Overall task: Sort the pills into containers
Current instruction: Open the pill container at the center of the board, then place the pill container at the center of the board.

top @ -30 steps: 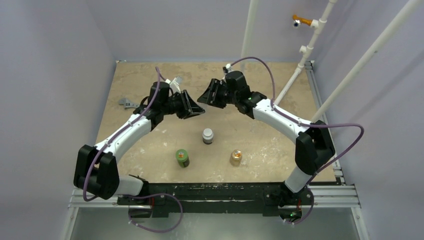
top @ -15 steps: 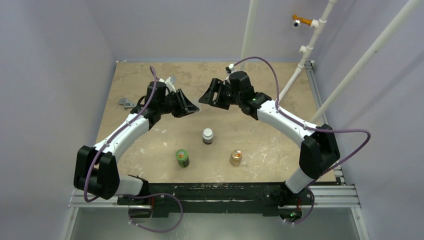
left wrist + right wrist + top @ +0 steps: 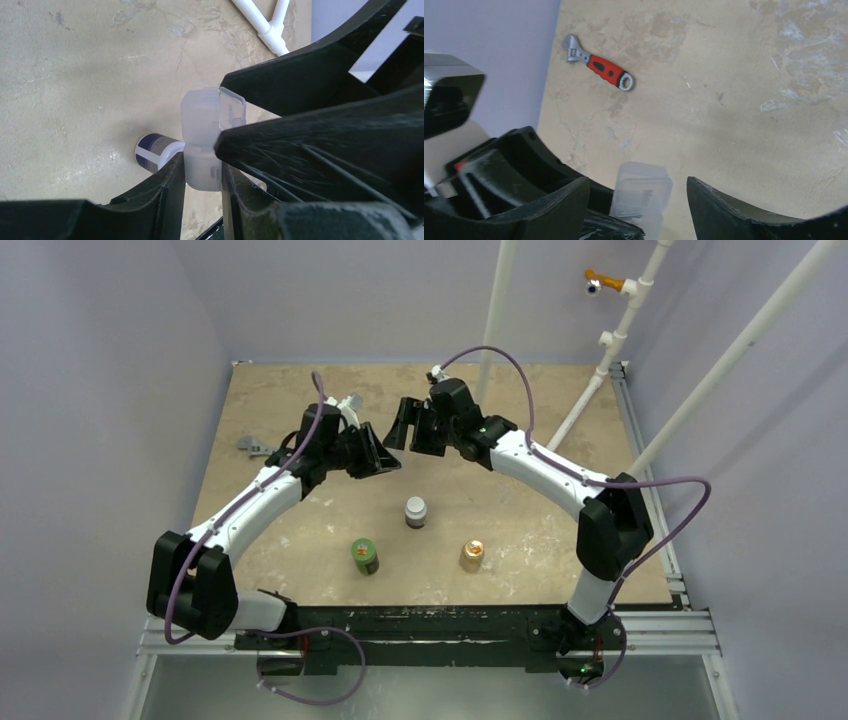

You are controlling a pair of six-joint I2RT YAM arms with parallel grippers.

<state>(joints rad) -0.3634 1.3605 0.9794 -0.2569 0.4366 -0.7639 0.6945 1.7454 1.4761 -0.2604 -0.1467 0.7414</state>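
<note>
The left jaws are clamped on the clear plastic case point(image 3: 200, 145), holding it above the desk point(image 3: 75, 75); no pills show in any view. The right jaws stand wide apart with the case's free end between them, touching neither side as far as I can see; this looks like the step of opening the case, and the next move calls for closing gently on its lid without wrenching it from the other grip.
</note>
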